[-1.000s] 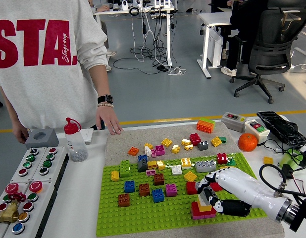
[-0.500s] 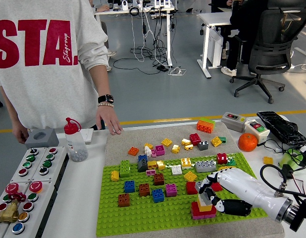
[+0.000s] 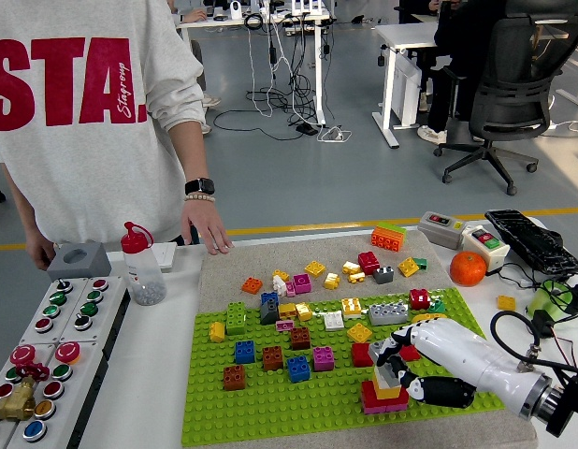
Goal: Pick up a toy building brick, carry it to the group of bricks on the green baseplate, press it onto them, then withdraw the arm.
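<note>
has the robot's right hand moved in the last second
Barely. The right hand stays curled on the stacked bricks, with only a slight shift toward the baseplate's near edge.

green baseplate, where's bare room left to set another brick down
The green baseplate is bare along its near edge, below the brown brick and blue brick, left of the red stack at the right robot hand. The far half is crowded.

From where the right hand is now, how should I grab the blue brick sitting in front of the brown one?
Take the blue brick from above, fingers on its left and right side walls. It stands upright and studs-up on the green baseplate, with gaps on both sides.
</note>
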Controlling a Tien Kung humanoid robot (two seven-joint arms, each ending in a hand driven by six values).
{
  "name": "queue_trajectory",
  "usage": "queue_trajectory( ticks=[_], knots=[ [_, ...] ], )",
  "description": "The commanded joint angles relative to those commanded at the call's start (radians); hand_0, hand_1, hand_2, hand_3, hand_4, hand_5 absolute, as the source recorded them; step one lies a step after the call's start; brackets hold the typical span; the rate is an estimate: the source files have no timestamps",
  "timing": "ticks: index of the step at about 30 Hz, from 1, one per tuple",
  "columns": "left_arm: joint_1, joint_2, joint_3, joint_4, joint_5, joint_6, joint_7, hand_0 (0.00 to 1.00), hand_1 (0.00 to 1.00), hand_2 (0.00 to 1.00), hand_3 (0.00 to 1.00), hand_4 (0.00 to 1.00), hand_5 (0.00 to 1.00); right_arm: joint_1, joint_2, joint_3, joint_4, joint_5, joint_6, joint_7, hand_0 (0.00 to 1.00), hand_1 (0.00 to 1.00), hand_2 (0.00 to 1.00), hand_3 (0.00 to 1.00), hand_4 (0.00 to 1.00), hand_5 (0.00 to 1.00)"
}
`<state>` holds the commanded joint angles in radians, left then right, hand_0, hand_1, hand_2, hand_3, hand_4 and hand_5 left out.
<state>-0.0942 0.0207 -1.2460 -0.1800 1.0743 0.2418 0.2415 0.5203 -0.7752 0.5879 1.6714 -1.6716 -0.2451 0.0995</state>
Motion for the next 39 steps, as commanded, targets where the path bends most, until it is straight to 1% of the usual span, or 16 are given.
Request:
queue_trajectory(
  ticks=[18,19,39],
  knots=[
    [-0.001,0.000,0.000,0.000,-0.002,0.000,-0.001,0.670,0.616,0.578,0.460,0.240,0.998,-0.002,0.000,-0.003,-0.002,-0.001,0.002,-0.003,0.598,0.625,0.621,0.568,0.201,0.270],
    [-0.001,0.000,0.000,0.000,-0.002,0.000,-0.001,0.670,0.616,0.578,0.459,0.240,0.998,-0.002,0.000,-0.003,-0.001,-0.001,0.002,-0.003,0.580,0.619,0.621,0.568,0.204,0.264],
    [0.003,-0.001,-0.004,0.000,0.007,0.000,0.002,0.670,0.616,0.578,0.460,0.240,0.998,0.000,0.004,-0.008,-0.003,-0.011,0.004,-0.011,0.549,0.613,0.624,0.572,0.209,0.250]
  ],
)
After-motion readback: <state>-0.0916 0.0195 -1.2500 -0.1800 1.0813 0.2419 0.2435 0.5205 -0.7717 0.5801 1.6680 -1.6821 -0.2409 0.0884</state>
